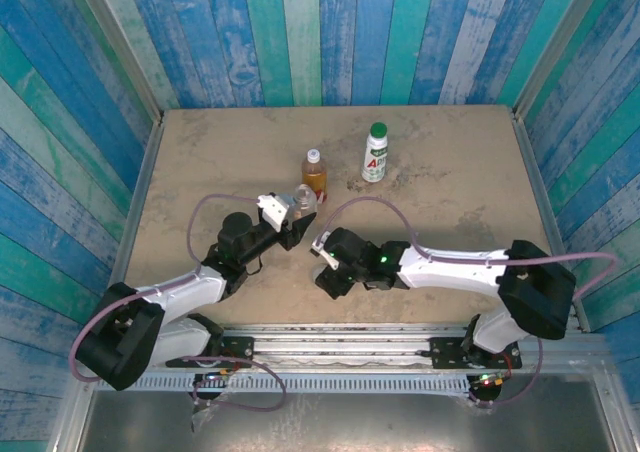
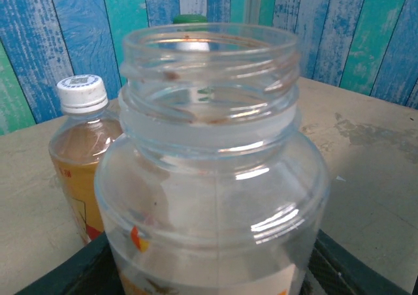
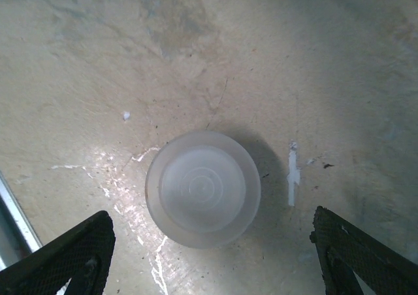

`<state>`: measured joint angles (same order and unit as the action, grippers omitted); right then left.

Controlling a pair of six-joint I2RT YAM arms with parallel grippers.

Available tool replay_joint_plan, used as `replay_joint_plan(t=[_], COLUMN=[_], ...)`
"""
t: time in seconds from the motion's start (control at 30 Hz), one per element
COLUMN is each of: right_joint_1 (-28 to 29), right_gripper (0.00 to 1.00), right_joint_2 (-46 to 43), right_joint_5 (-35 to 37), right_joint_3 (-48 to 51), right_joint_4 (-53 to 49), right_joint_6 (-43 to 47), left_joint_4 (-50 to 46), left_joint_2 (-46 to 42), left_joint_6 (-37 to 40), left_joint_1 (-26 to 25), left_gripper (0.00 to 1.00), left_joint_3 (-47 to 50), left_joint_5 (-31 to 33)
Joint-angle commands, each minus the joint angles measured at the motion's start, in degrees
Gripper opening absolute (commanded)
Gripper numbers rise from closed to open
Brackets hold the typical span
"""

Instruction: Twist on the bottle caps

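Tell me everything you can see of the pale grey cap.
The pale grey cap is wide, round, frosted translucent plastic with faint concentric rings on its face. It lies flat on the worn beige table, shadow to its right. The right gripper hangs open over it, fingers on either side, not touching.

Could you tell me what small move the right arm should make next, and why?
Probably lower the right gripper and close it on the pale grey cap. Its jaws stand open either side of the cap, which lies loose on the table, while the left gripper holds the clear bottle with its threaded mouth uncapped.
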<state>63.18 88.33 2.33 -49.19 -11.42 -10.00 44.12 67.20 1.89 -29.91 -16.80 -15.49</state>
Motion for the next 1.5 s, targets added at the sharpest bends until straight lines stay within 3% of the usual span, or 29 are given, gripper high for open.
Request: replay_joint_plan(t=[0.0,0.17,0.4,0.57,1.13,1.2,1.3,1.47], right_joint_1=[1.01,2.00,2.30,2.30,2.30,2.30,2.30,2.18], right_gripper=[0.82,0.81,0.63,0.57,0.66,0.65,0.57,0.56], right_joint_2=[2.89,7.03,9.96,10.52,12.38,12.44,12.42,9.04], right_joint_5=[-0.57,-0.75,-0.66,-0.61,-0.30,-0.07,0.10,1.30], right_joint_3=[-2.32,-4.21,-6.00,-5.83,-7.16,-7.15,-7.39,-6.77], right_joint_4=[1.21,1.93,2.63,2.55,1.19,1.13,0.97,0.67], right_joint_6=[2.90,3.60,2.45,2.43,3.43,3.63,3.43,2.61], left_joint_4=[-0.04,-0.39,-0.72,-0.96,-1.23,-1.23,-1.05,-1.05], left_joint_2=[-1.02,-1.11,-1.33,-1.48,-1.37,-1.41,-1.28,-0.94], left_joint_6=[0.37,0.50,0.55,0.65,0.64,0.63,0.59,0.73], left_joint_1=[0.47,0.64,0.64,0.62,0.64,0.62,0.64,0.64], left_gripper=[0.58,0.58,0.58,0.57,0.57,0.58,0.57,0.58], left_joint_3=[0.40,0.50,0.65,0.61,0.45,0.39,0.49,0.22], left_joint_5=[1.14,1.03,0.83,0.25,-0.05,-0.15,-0.12,-0.95])
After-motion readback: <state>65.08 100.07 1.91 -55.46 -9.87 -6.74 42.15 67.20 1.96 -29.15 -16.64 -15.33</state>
